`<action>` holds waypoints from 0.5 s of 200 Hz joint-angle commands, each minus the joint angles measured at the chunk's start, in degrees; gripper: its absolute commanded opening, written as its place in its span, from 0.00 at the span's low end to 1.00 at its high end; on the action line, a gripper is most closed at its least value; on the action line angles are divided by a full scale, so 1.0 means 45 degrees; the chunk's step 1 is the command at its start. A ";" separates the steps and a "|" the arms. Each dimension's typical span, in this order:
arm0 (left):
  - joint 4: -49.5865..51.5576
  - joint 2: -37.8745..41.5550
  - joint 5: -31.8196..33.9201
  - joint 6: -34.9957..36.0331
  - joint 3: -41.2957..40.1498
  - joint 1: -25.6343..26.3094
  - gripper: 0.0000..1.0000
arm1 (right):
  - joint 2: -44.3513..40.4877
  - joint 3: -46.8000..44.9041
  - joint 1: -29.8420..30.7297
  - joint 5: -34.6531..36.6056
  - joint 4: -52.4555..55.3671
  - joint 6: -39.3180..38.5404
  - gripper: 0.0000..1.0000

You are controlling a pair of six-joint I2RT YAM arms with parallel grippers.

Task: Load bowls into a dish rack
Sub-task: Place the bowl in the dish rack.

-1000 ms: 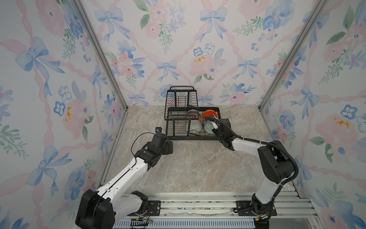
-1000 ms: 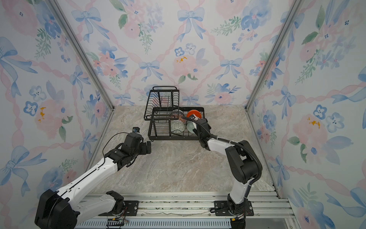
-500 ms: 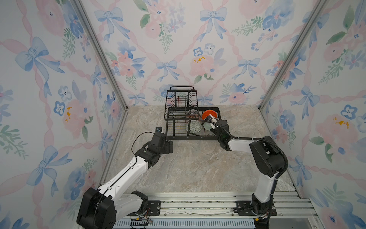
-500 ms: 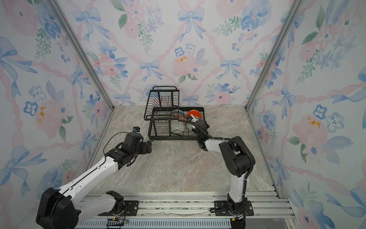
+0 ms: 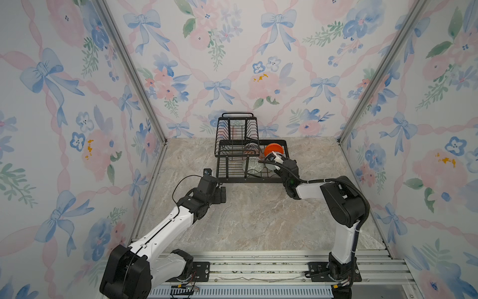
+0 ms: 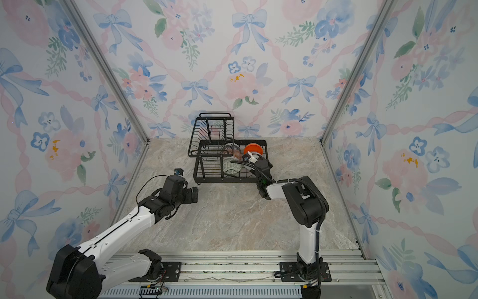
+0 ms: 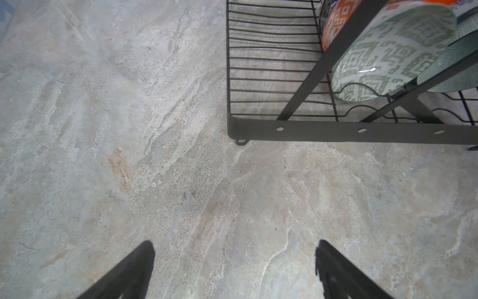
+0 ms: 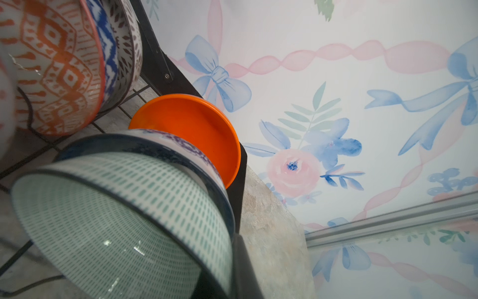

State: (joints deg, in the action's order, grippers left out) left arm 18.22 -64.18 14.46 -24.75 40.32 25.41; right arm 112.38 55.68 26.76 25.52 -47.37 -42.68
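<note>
Bowls point(image 8: 59, 67) sit in the dish rack point(image 5: 248, 179). Right arm point(image 5: 309, 187) has tucked in closer, jaws shut by the green-dotted bowl point(image 8: 124, 220); maybe letting go is next. Left jaws wide

Marbled beige tabletop point(image 5: 258, 220), floral, bow-patterned walls point(image 5: 232, 64) at nine, twelve and three o'clock, metal corner posts point(image 5: 130, 70) at eleven and one o'clock, slotted metal rail point(image 5: 258, 266) at six o'clock

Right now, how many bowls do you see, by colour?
Orange-patterned bowl: 1
Blue zigzag bowl: 1
Brown-speckled bowl: 1
Plain orange bowl: 1
Blue floral bowl: 1
Teal-dashed bowl: 1
Green-patterned bowl: 1
Total: 7
</note>
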 commanded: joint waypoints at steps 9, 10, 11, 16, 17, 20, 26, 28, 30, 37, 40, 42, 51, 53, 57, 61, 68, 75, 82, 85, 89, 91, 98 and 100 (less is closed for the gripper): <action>-0.0005 0.0229 -0.0088 -0.0203 -0.0208 -0.0111 0.98 | -0.0902 -0.0427 0.0148 -0.1228 0.0599 0.0466 0.00; -0.0005 0.0225 -0.0088 -0.0203 -0.0209 -0.0115 0.98 | -0.0916 -0.0424 0.0147 -0.1262 0.0622 0.0473 0.00; -0.0005 0.0232 -0.0088 -0.0203 -0.0209 -0.0117 0.98 | -0.0933 -0.0412 0.0156 -0.1279 0.0643 0.0476 0.00; -0.0005 0.0226 -0.0088 -0.0219 -0.0209 -0.0117 0.98 | -0.0982 -0.0441 0.0160 -0.1345 0.0766 0.0478 0.00; -0.0005 0.0233 -0.0088 -0.0211 -0.0209 -0.0118 0.98 | -0.0995 -0.0440 0.0163 -0.1350 0.0784 0.0489 0.00; -0.0001 0.0239 -0.0088 -0.0219 -0.0209 -0.0119 0.98 | -0.1036 -0.0457 0.0148 -0.1381 0.0850 0.0488 0.00; -0.0005 0.0252 -0.0078 -0.0217 -0.0202 -0.0119 0.98 | -0.1070 -0.0458 0.0154 -0.1410 0.0993 0.0483 0.00; 0.0005 0.0257 -0.0071 -0.0221 -0.0207 -0.0119 0.98 | -0.1097 -0.0469 0.0148 -0.1407 0.1025 0.0480 0.00; -0.0003 0.0259 -0.0079 -0.0222 -0.0223 -0.0119 0.98 | -0.1118 -0.0462 0.0156 -0.1402 0.1057 0.0480 0.00; -0.0005 0.0278 -0.0088 -0.0215 -0.0224 -0.0118 0.98 | -0.1177 -0.0486 0.0137 -0.1441 0.1174 0.0478 0.00; -0.0005 0.0288 -0.0088 -0.0221 -0.0228 -0.0119 0.98 | -0.1210 -0.0490 0.0138 -0.1465 0.1231 0.0474 0.00; -0.0005 0.0296 -0.0088 -0.0222 -0.0219 -0.0119 0.98 | -0.1224 -0.0482 0.0139 -0.1485 0.1270 0.0478 0.00; -0.0005 0.0317 -0.0088 -0.0217 -0.0247 -0.0117 0.98 | -0.1307 -0.0482 0.0117 -0.1547 0.1468 0.0468 0.00; -0.0005 0.0318 -0.0088 -0.0221 -0.0262 -0.0118 0.98 | -0.1317 -0.0485 0.0100 -0.1549 0.1490 0.0477 0.00; -0.0007 0.0336 -0.0087 -0.0217 -0.0267 -0.0119 0.98 | -0.1337 -0.0502 0.0096 -0.1567 0.1573 0.0479 0.00; -0.0007 0.0352 -0.0088 -0.0214 -0.0275 -0.0119 0.98 | -0.1373 -0.0483 0.0091 -0.1596 0.1639 0.0480 0.00; -0.0005 0.0369 -0.0088 -0.0212 -0.0287 -0.0119 0.98 | -0.1407 -0.0469 0.0084 -0.1617 0.1829 0.0507 0.00; -0.0005 0.0377 -0.0087 -0.0217 -0.0306 -0.0119 0.98 | -0.1435 -0.0442 0.0044 -0.1642 0.2006 0.0545 0.00; -0.0010 0.0395 -0.0083 -0.0206 -0.0307 -0.0119 0.98 | -0.1459 -0.0394 0.0014 -0.1630 0.2221 0.0589 0.00; -0.0006 0.0396 -0.0087 -0.0203 -0.0316 -0.0114 0.98 | -0.1457 -0.0351 -0.0002 -0.1601 0.2326 0.0610 0.00; -0.0005 0.0405 -0.0088 -0.0205 -0.0324 -0.0126 0.98 | -0.1457 -0.0326 -0.0021 -0.1575 0.2444 0.0644 0.00; -0.0005 0.0413 -0.0088 -0.0218 -0.0326 -0.0135 0.98 | -0.1457 -0.0309 -0.0018 -0.1571 0.2506 0.0653 0.00; 0.0000 0.0415 -0.0086 -0.0204 -0.0325 -0.0139 0.98 | -0.1442 -0.0274 -0.0056 -0.1550 0.2626 0.0675 0.00; -0.0004 0.0415 -0.0087 -0.0203 -0.0326 -0.0139 0.98 | -0.1444 -0.0281 -0.0051 -0.1540 0.2649 0.0675 0.00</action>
State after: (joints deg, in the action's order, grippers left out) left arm 18.20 -63.48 14.46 -24.75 39.81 25.39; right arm 107.98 53.98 26.63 19.86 -39.55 -41.43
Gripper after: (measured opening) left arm 0.980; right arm 0.083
